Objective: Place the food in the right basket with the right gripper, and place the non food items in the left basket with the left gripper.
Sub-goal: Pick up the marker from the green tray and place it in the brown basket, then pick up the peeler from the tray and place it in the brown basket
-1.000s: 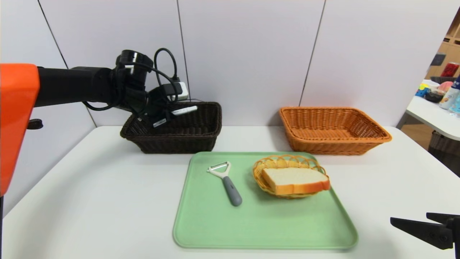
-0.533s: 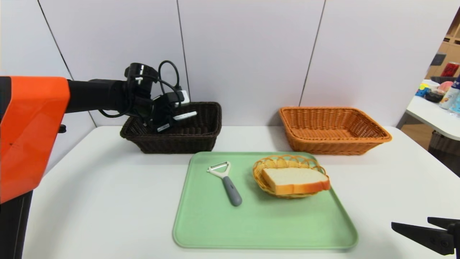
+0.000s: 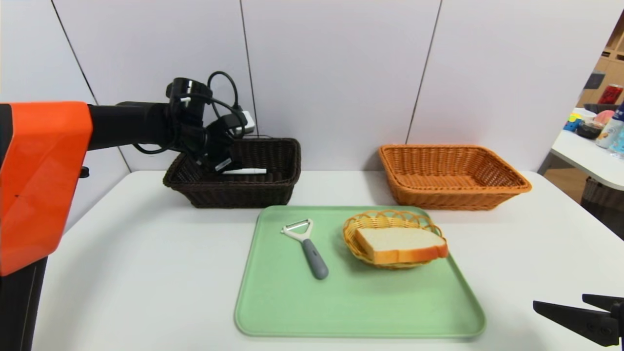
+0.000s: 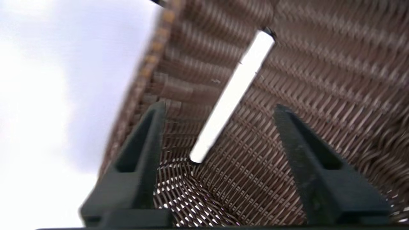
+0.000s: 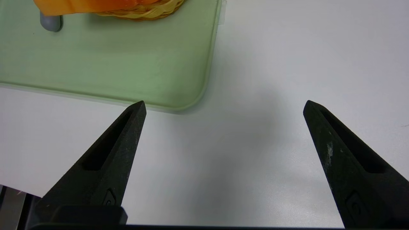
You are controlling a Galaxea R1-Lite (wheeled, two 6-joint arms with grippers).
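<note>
Now, left gripper [image 3: 225,161]: over the near-left part of the dark basket, fingers [image 4: 140,153] spread apart with nothing between them.
Marker pen [image 3: 243,171]: lying inside the dark basket, free of the gripper; in the left wrist view it shows as a white bar [image 4: 231,95] on the woven inner surface, beyond the fingertips, black tip at its far end.
Dark basket [image 3: 273,187]: at the back left of the white table [image 3: 136,273], against the wall.
Right gripper [image 3: 577,317]: low at the near right edge of the table, fingers [image 5: 118,150] wide apart and empty, beside the near right corner of the tray.
Orange basket [image 3: 453,192]: at the back right of the table, nothing visible inside.
Tray [image 3: 360,307]: pale green, at the middle of the table, in front of both big baskets.
Peeler [image 3: 306,243]: flat on the left half of the tray, white head toward the wall, grey handle toward the robot.
Bread slice [image 3: 399,243]: resting in the small yellow basket [image 3: 358,231] on the right half of the tray, crust edge facing the robot, sticking out past the rim on the right.
</note>
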